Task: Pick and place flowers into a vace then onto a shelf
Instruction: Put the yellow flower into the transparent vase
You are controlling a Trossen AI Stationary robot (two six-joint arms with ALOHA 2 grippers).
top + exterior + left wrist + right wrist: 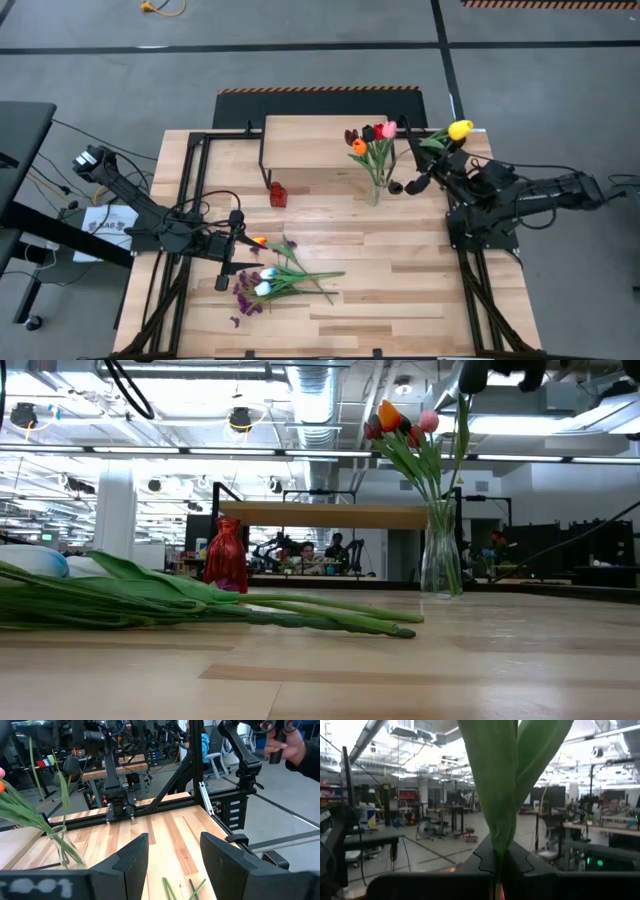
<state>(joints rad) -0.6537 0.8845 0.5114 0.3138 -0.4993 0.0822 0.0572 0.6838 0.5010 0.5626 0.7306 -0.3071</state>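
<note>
While a yellow tulip (460, 129) stands pinched by its green stem in the fully closed right gripper (418, 183) just right of the clear vase (376, 190), five tulips (370, 138) already stand in that vase, in front of the shelf (310, 134). More flowers (275, 281) lie flat on the table (400, 290) near its front left. Just left of them, the left gripper (236, 262) hovers with jaws partly open, holding nothing. A small red vase (278, 193) stands beside the shelf.

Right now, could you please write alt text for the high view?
The right gripper holds a yellow tulip beside a glass vase of tulips; the left gripper hangs open over loose flowers on the table.
</note>
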